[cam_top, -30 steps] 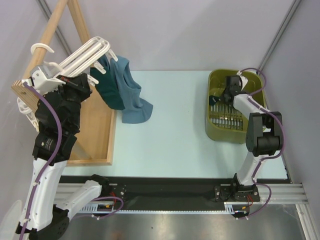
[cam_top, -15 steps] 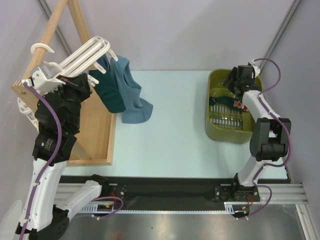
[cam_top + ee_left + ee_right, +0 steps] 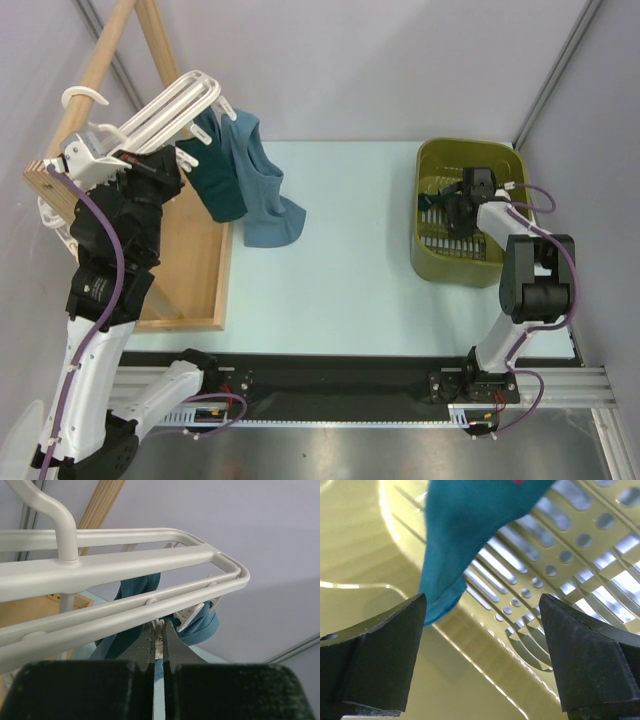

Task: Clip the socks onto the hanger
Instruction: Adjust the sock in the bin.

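At ten o'clock in our overhead view, a wooden rack (image 3: pixel 195 285) stands behind the white hanger (image 3: pixel 170 105). Our left gripper (image 3: pixel 159 630) pinches the hanger tight, holding it up, we judge, so its clips stay reachable; two socks (image 3: pixel 262 205) already dangle there. At three o'clock, inside the olive basket (image 3: pixel 428 170), our right gripper (image 3: pixel 482 610) spreads wide over a teal sock (image 3: pixel 470 525), seemingly ready to grasp it.

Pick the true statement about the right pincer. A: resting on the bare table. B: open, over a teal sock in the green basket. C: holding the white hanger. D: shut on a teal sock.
B: the right wrist view shows the right pincer spread wide open, with the teal sock lying unclamped on the slotted floor of the basket ahead of it.
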Tool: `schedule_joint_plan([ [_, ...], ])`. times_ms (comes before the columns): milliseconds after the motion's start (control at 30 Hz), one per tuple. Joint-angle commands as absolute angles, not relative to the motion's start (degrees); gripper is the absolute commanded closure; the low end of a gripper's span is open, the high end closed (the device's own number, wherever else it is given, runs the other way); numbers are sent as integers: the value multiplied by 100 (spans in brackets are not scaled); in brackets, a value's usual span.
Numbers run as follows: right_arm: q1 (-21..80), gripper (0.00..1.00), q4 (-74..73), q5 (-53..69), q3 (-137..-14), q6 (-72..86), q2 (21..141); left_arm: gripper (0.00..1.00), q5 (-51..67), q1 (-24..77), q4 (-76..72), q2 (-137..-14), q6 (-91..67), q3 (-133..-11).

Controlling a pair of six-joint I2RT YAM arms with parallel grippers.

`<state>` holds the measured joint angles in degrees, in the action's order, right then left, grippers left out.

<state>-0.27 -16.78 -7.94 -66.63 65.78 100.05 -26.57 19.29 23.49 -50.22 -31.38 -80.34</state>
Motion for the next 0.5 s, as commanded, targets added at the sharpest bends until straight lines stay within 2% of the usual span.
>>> schedule_joint_plan([
  [0, -44, 3, -1249, -1151, -6548, 7453, 9843, 100, -2074, 1960, 3015, -5098, -4043, -7849],
  [67, -79, 5, -1126, -1239, -6592, 7427, 10019, 100, -2074, 1960, 3023, -5089, -4043, -7849],
  [167, -219, 15, -1099, -1012, -6785, 7453, 10334, 100, -2092, 1960, 3023, -5080, -4043, -7849],
  [267, -316, 31, -853, -897, -6855, 7287, 10485, 100, -2092, 1960, 3041, -5080, -4025, -7866],
  [367, -343, 54, -704, -862, -6969, 6919, 10512, 100, -2109, 1960, 3059, -5071, -4017, -7857],
  [400, -386, 69, -634, -809, -6987, 6830, 10520, 100, -2109, 1969, 3059, -5054, -4025, -7849],
  [467, -430, 86, -310, -502, -7005, 6437, 10512, 100, -2101, 1960, 3050, -5054, -4034, -7831],
])
